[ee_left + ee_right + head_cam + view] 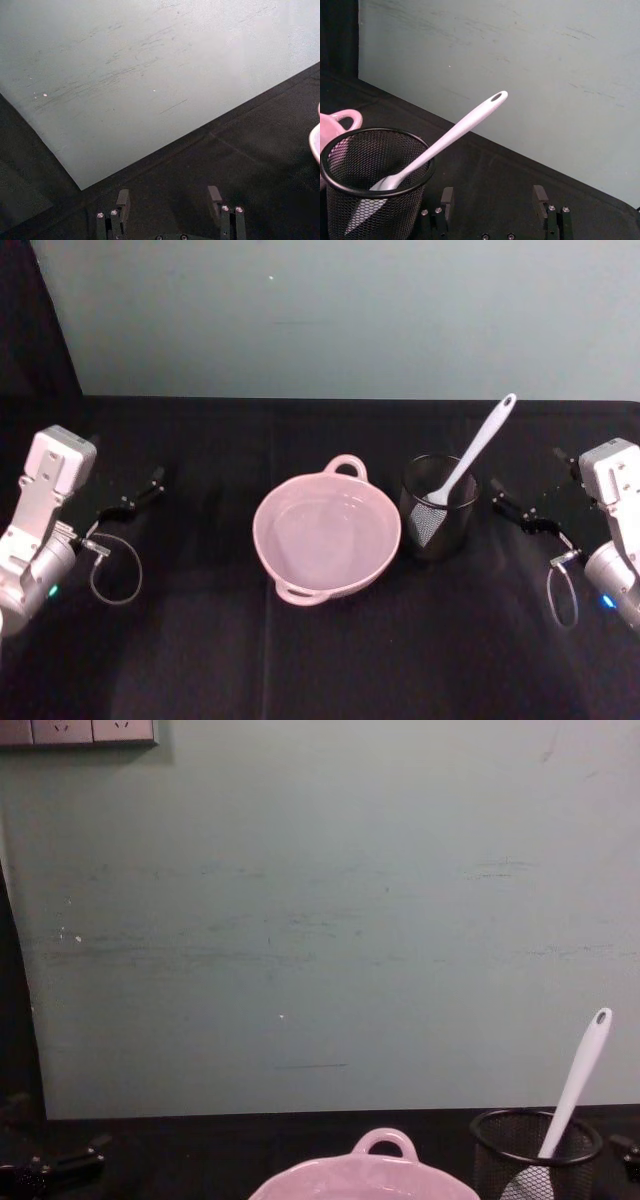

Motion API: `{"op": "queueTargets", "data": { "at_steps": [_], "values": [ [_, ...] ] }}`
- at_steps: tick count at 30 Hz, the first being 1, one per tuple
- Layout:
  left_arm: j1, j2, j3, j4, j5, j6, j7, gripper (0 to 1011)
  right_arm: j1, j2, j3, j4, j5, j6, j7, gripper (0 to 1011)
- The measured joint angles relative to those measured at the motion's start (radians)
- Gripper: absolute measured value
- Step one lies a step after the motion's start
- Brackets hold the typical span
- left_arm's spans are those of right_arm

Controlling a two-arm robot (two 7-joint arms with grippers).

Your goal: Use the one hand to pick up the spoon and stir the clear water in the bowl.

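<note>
**Right hand open beside the cup, spoon not yet picked up**

Head view: the right hand (520, 508) is over the black table (300, 660), its fingers spread and holding nothing. The spoon (471, 455) stands in the mesh cup (455, 530) just to this hand's left. Its head is down and its handle leans away, back toward the hand's side. The bowl (265, 540) of water (325, 535) sits beyond the cup, farther left. The left hand (128, 502) is parked well apart, on the bowl's other side.

Left wrist view: that hand's fingers (122, 200) stand apart, empty.

Right wrist view: the spoon leans out of the cup just ahead of the right hand's open fingers (538, 195).

Chest view: the handle rises clear above the cup's rim.

The best way, I judge, is to close on the bare handle above the rim and lift straight up, so the cup does not tip.
</note>
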Motion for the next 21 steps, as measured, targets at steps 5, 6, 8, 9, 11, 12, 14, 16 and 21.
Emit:
{"op": "queueTargets", "data": {
  "at_steps": [5,6,8,9,11,12,14,16,21],
  "values": [
    [0.000,0.000,0.000,0.000,0.000,0.000,0.000,1011,0.000,0.000,0.001,0.000,-0.001,0.000,0.000,1003],
    [0.000,0.000,0.000,0.000,0.000,0.000,0.000,1011,-0.002,0.000,0.003,-0.003,-0.002,0.004,-0.001,1003],
    [0.000,0.000,0.000,0.000,0.000,0.000,0.000,1011,-0.012,0.001,0.011,-0.020,-0.011,0.030,-0.014,1003],
    [0.000,0.000,0.000,0.000,0.000,0.000,0.000,1011,-0.018,0.002,0.014,-0.028,-0.015,0.039,-0.018,1003],
    [0.000,0.000,0.000,0.000,0.000,0.000,0.000,1011,-0.036,0.008,0.023,-0.059,-0.026,0.062,-0.032,1003],
    [0.000,0.000,0.000,0.000,0.000,0.000,0.000,1011,-0.043,0.010,0.027,-0.072,-0.027,0.070,-0.036,1003],
    [0.000,0.000,0.000,0.000,0.000,0.000,0.000,1011,-0.065,0.017,0.039,-0.109,-0.032,0.086,-0.049,1003],
    [0.000,0.000,0.000,0.000,0.000,0.000,0.000,1011,-0.079,0.021,0.049,-0.135,-0.034,0.096,-0.056,1003],
    [0.000,0.000,0.000,0.000,0.000,0.000,0.000,1011,-0.127,0.025,0.088,-0.206,-0.010,0.098,-0.062,1003]
  ]
}}
